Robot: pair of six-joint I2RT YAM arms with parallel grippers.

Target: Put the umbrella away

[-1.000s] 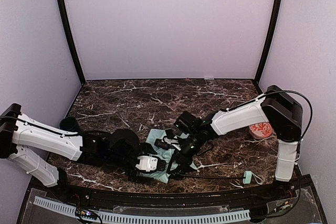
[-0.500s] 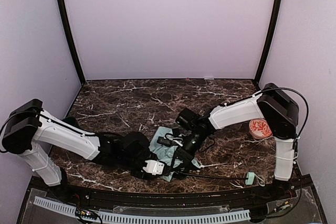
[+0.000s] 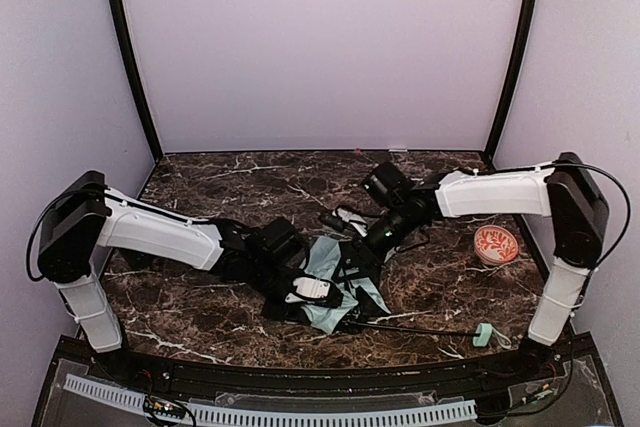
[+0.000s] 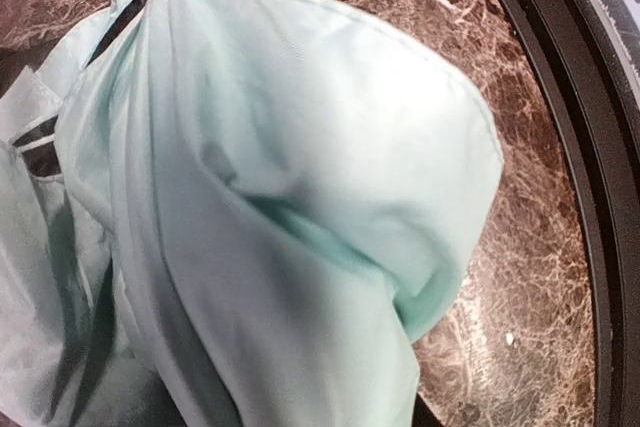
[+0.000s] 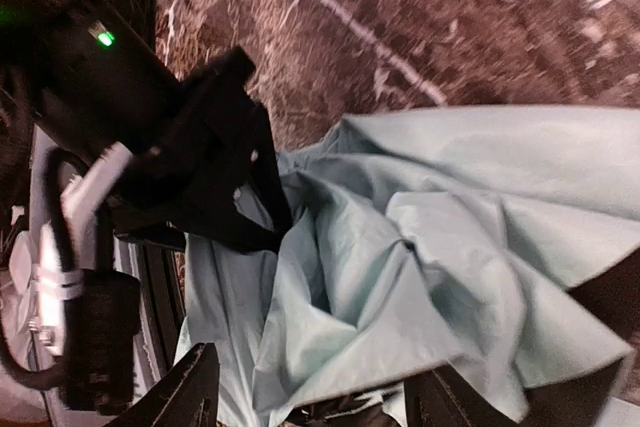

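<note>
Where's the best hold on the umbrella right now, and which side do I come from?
Probably the small mint handle at the end of the thin black shaft: it lies in the open, right of the crumpled canopy. Come from above, jaws across the shaft's line; the fabric is loose and gives no firm hold.

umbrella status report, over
Right gripper open above the umbrella. Left gripper at the fabric, jaws hidden by cloth. Umbrella crumpled, handle lying out near the right base. Red dish off to the side.
</note>
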